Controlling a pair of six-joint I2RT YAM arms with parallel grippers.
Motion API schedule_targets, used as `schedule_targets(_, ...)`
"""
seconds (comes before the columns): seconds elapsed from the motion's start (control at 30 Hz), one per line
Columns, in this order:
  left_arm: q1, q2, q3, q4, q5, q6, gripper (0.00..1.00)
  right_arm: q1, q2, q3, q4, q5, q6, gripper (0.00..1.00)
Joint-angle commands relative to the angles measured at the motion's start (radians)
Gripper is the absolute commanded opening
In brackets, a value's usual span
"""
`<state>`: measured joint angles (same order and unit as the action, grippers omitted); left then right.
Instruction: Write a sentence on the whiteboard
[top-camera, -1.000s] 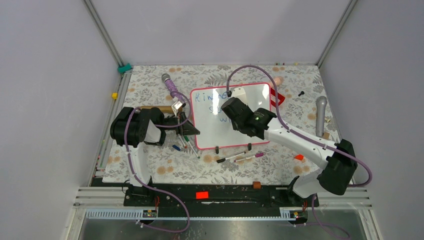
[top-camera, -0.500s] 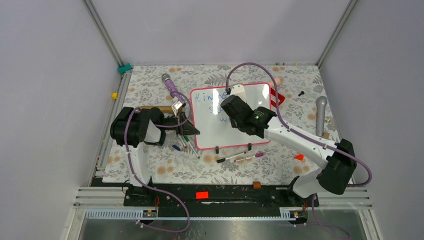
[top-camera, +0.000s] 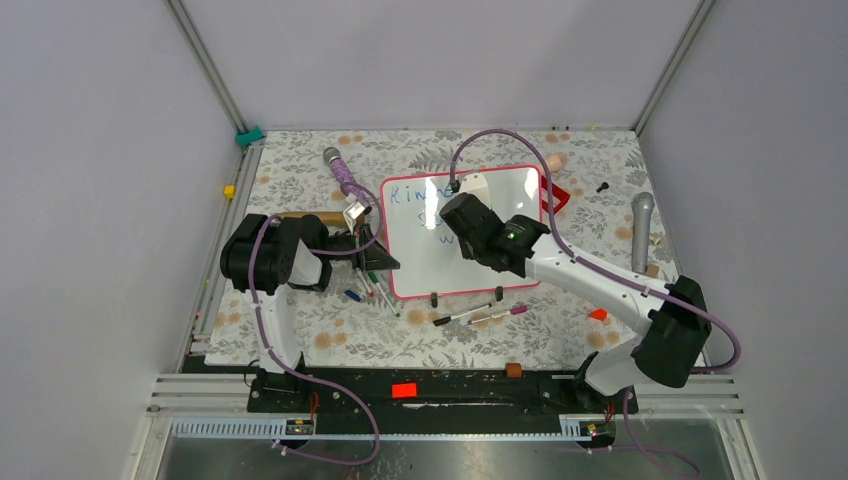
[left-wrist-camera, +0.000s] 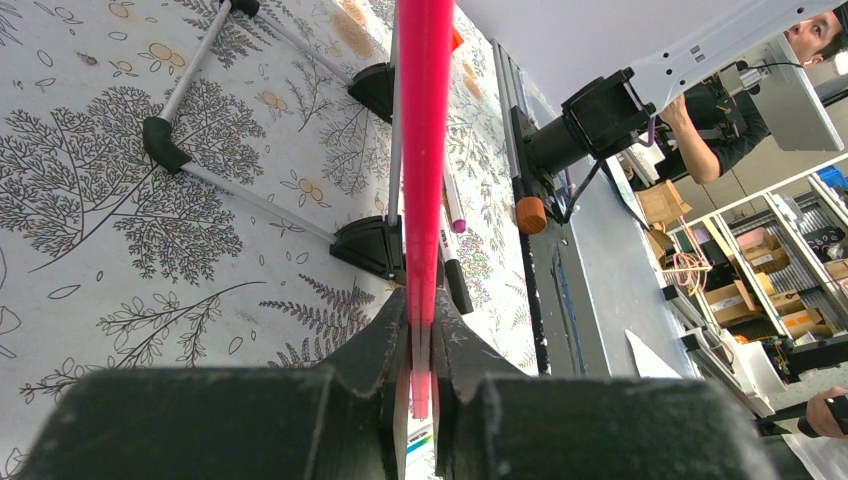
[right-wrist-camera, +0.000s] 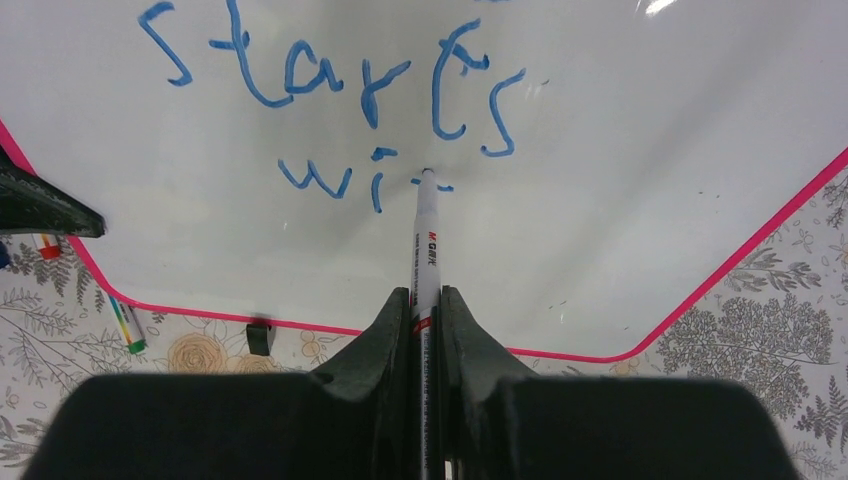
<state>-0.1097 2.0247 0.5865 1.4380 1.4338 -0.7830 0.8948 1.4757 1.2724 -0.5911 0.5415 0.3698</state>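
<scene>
The whiteboard (top-camera: 430, 268), white with a pink-red rim, lies in the middle of the table on black clip feet (top-camera: 434, 299). My left gripper (top-camera: 387, 262) is shut on its left rim, which shows edge-on as a pink strip (left-wrist-camera: 425, 150) between the fingertips (left-wrist-camera: 421, 318). My right gripper (top-camera: 455, 210) hovers over the board, shut on a white marker (right-wrist-camera: 427, 240). The marker's tip touches the board (right-wrist-camera: 640, 170) beside blue writing (right-wrist-camera: 330, 70) that reads "starts", with "wi" (right-wrist-camera: 335, 180) on the line below. More blue letters (top-camera: 410, 192) sit at the board's top left.
Two loose markers (top-camera: 480, 315) lie in front of the board, and several more (top-camera: 365, 285) lie by the left gripper. A purple-handled microphone (top-camera: 345, 178) lies at the back left and a grey one (top-camera: 641, 230) at the right. A red object (top-camera: 558, 195) sits by the board's right rim.
My right gripper has crept a little to the left across the board with the marker. The left gripper and the board have not moved.
</scene>
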Motion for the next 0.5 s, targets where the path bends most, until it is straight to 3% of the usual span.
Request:
schedule_targets(0.0,0.001,-0.003,0.0,0.037,0.011,0.014,0.0,-0.008,-0.033,-0.027,0.008,-0.026,0.033,0.0)
schedule_targets(0.47,0.002,-0.002,-0.001,0.036,0.012,0.014,0.0,-0.008,-0.064,-0.09,-0.001,-0.058,0.066,0.0)
